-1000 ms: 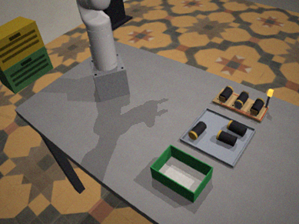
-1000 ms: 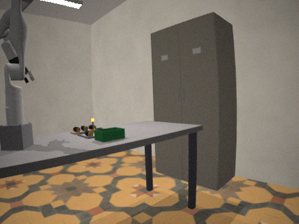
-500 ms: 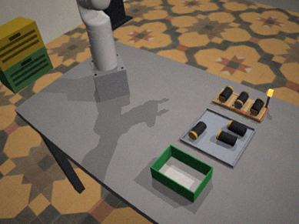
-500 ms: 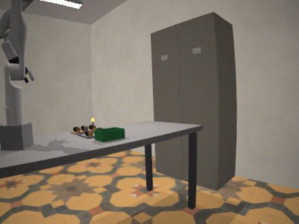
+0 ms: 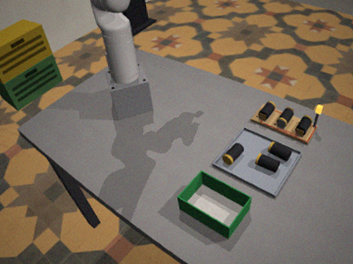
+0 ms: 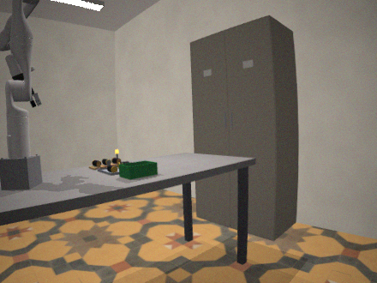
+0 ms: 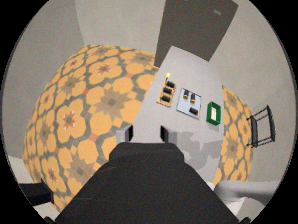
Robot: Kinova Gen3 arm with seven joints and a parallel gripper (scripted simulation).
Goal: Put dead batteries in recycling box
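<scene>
A grey desk [image 5: 116,170] stands on a patterned orange tile floor [image 5: 249,29], seen from above. At the far left, off the desk, two slatted crates are stacked, a yellow crate [image 5: 14,49] on a green crate [image 5: 31,84]. To their right, on the far side of the desk, one white robot arm [image 5: 118,46] rises from a grey block base [image 5: 130,100] and leaves the top of the picture. Its fingertips just show at the top edge of the overhead view; in the wrist view they point down at the desk from high above, spread wide apart with nothing between them. Further right, near the front edge, sits one green recycling box [image 5: 185,206], upright and open-topped, with only its pale floor showing inside. Just right of it and farther back lies one shallow grey tray [image 5: 273,184] holding three black batteries with yellow ends: one battery [image 5: 233,153] at the left, and two more, [image 5: 268,161] and [image 5: 279,150], side by side at the right. Beyond the tray is one wooden battery holder [image 5: 278,128] with three more batteries seated in a row: [image 5: 267,109], [image 5: 285,117] and [image 5: 303,124]. That makes six batteries in all. At the holder's right end, one small bulb [image 5: 318,109] glows yellow.
</scene>
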